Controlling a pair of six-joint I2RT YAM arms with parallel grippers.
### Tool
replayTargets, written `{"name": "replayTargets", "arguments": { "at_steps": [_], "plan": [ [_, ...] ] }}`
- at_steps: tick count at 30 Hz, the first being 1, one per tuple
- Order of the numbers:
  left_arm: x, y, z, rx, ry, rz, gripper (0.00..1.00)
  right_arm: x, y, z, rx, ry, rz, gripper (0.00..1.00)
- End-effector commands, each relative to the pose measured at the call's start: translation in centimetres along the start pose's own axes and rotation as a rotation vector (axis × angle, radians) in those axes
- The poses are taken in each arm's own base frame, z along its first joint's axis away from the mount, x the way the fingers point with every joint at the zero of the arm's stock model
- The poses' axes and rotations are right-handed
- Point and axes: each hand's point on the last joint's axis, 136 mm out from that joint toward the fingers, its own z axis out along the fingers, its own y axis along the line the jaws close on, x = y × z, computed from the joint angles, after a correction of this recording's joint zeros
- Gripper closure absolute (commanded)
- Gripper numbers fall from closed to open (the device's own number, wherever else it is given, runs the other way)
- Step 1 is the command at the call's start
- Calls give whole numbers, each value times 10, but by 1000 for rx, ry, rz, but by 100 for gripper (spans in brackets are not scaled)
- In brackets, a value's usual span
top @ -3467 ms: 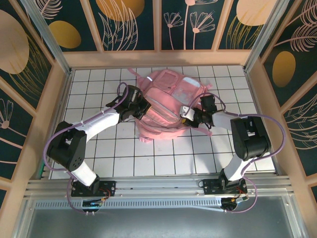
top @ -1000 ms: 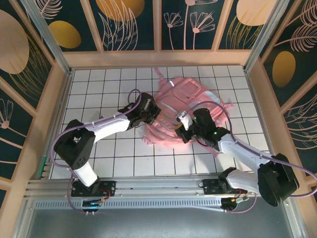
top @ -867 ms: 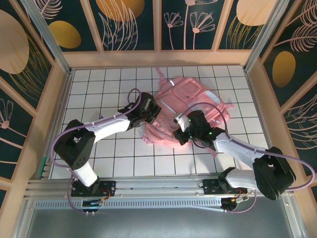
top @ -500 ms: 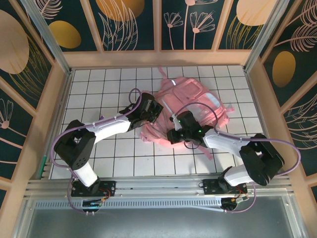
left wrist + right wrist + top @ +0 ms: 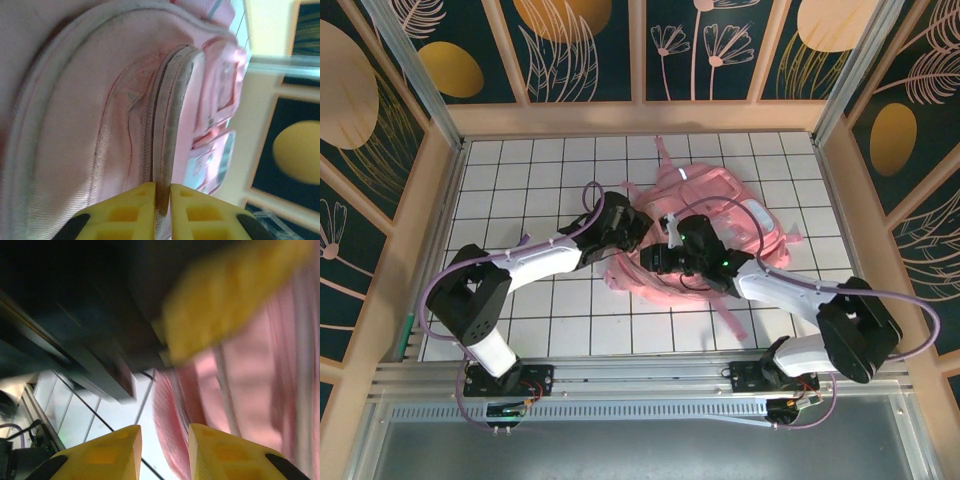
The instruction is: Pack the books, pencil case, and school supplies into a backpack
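Observation:
The pink backpack (image 5: 720, 205) lies on the white tiled table. At its left front edge my left gripper (image 5: 630, 232) is shut on the raised zipper edge (image 5: 172, 125), which runs up between the yellow fingertips (image 5: 162, 187). My right gripper (image 5: 652, 258) sits just in front of it, and its jaws (image 5: 165, 432) stand open. Pink backpack fabric (image 5: 250, 390) lies beyond its right finger, and nothing is between the fingers. A blurred yellow finger (image 5: 235, 295) of the left gripper is close above. The books, pencil case and school supplies are out of view.
Loose pink straps trail from the backpack toward the near side (image 5: 730, 322) and to the right (image 5: 790, 238). Bare table tiles (image 5: 520, 170) spread to the left and back. Wooden walls (image 5: 640, 118) ring the table, and a metal rail (image 5: 640, 375) runs along the near edge.
My right arm has swung left across the backpack's front, right up to the left gripper, and its jaws have parted. The backpack has shifted and turned a little.

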Motion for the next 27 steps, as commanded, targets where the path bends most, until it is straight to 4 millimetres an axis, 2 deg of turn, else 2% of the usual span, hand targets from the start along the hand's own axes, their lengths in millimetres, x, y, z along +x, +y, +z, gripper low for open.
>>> {"name": "replayTargets", "arguments": {
  "at_steps": [1,4,7,10,13,15,17,20,24,27],
  "plan": [
    [6,3,-18,-19,72,109,82,-20,11,-18,-30,-23,-278,67],
    [-9,10,-29,-61,27,235,79,-29,4,-36,69,-46,-462,64],
    [-8,-3,-37,-33,37,382,75,-36,0,-58,126,-94,-677,63],
    [0,-5,-39,-29,82,478,72,-33,-20,-68,224,-61,-859,61],
    [19,-13,-41,19,169,581,71,3,-28,-66,134,146,-1051,56],
    [36,-16,-42,45,221,712,70,15,-46,-63,161,240,-1064,55],
    [44,-9,-42,31,244,816,69,33,-58,-62,134,340,-1083,54],
    [47,-3,-45,39,262,941,65,57,-59,-58,48,421,-1114,51],
    [58,-16,-58,185,251,1188,58,50,-63,-45,82,361,-1130,49],
    [73,-8,-71,322,255,1422,50,47,-70,-36,110,338,-1171,49]
  ]
}}
